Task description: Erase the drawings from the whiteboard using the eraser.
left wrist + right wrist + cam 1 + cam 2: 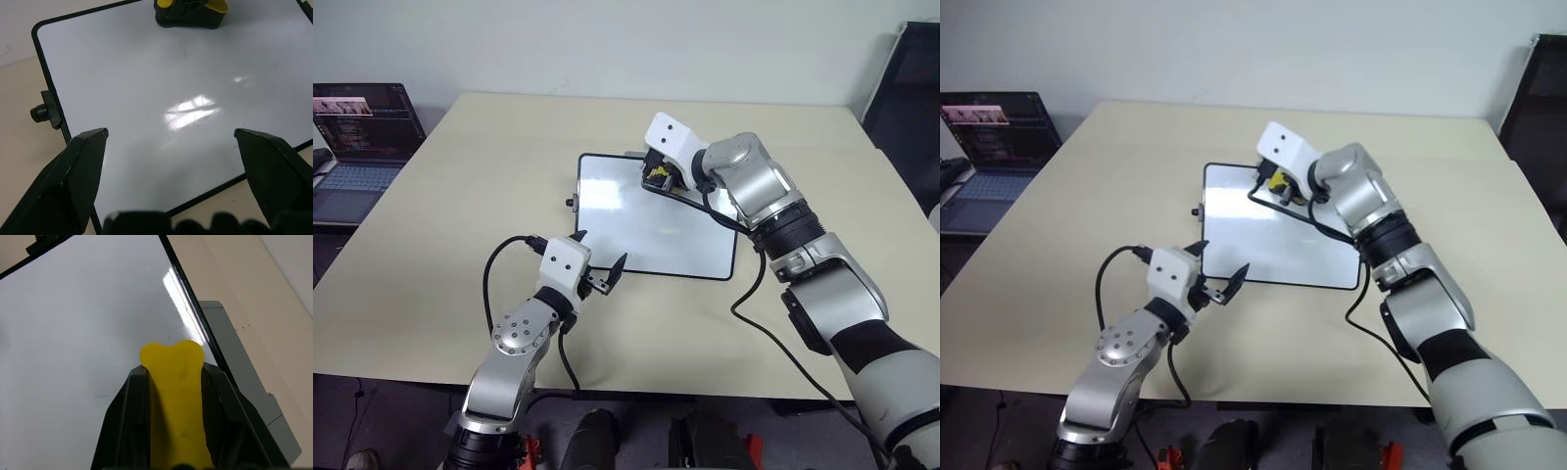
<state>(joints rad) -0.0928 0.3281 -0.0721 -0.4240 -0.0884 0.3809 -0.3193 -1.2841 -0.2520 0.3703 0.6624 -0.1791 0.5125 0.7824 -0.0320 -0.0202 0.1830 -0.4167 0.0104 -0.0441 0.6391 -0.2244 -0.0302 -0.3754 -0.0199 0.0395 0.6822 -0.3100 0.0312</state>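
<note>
R gripper point(171, 396) clamped on yellow eraser point(175, 382) at far edge of whiteboard point(675, 235), L gripper point(603, 262) jaws apart over near-left corner, board surf mostly clean, on beige table point(460, 196)

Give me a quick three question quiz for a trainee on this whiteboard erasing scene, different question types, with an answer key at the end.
1. True or false: the left gripper is holding the eraser.
2. Multiple choice: where is the eraser on the whiteboard? A) at the near edge, by the left gripper; B) near the far edge; C) off the board, on the table.
3. Short answer: what stands at the far left, beyond the table's edge?

Key
1. False. The right gripper has its jaws shut on the eraser; the left gripper's jaws are open and empty at the board's near corner.
2. B.
3. An open laptop with a lit screen.
</note>
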